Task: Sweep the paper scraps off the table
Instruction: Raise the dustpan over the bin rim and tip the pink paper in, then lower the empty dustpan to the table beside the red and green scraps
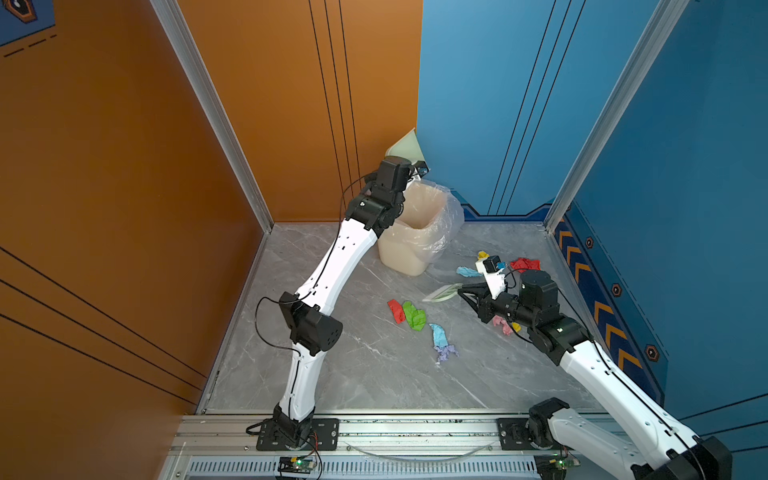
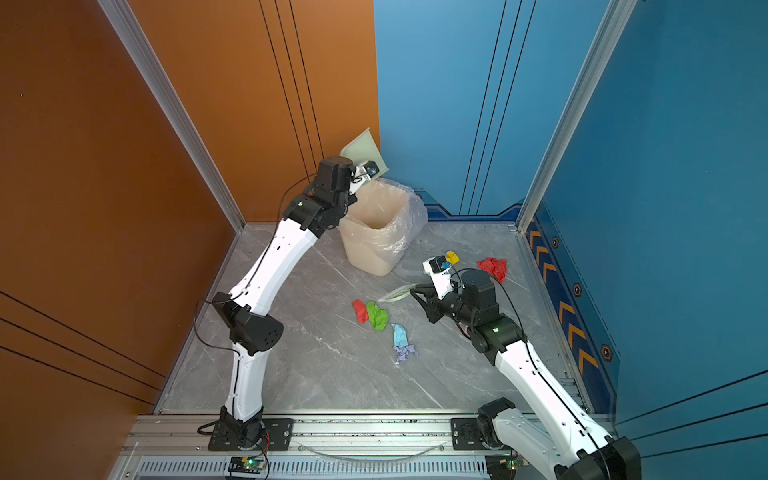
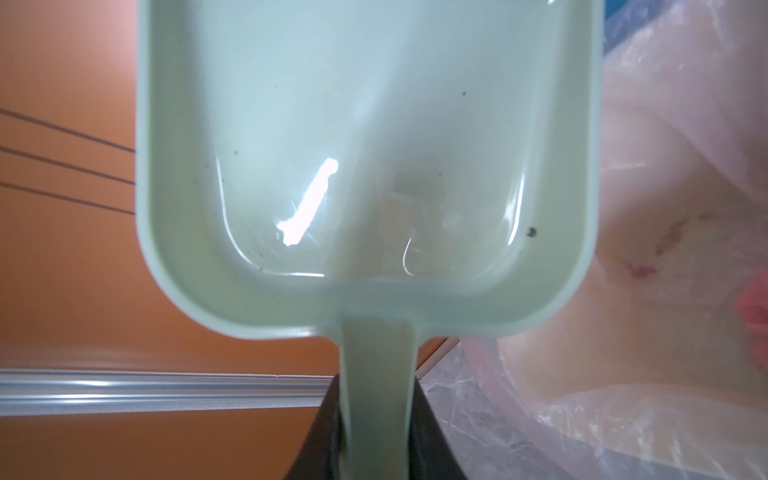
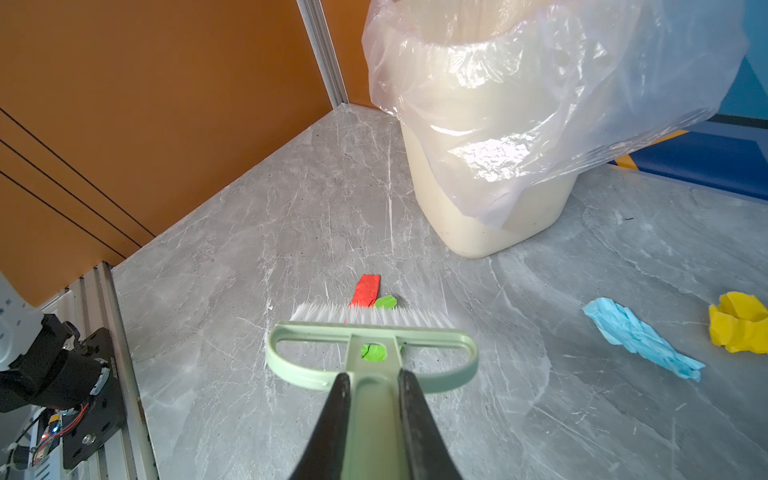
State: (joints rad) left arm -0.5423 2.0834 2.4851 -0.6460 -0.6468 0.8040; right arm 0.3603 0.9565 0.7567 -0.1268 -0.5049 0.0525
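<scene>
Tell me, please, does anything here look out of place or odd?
Yes. The clear liner hangs loose and lopsided far down one side of the cream bin. Coloured paper scraps lie scattered on the table.

A cream bin point(image 1: 409, 253) with a clear plastic liner point(image 1: 451, 216) stands at the far centre. A pale green dustpan point(image 1: 406, 146) is raised and tilted above the bin's far-left rim. A pale green brush point(image 1: 442, 293) with white bristles point(image 4: 374, 316) sits low, nearer and right of the bin. Orange wall point(image 1: 104, 166) left; blue wall point(image 1: 685, 166) right.
</scene>
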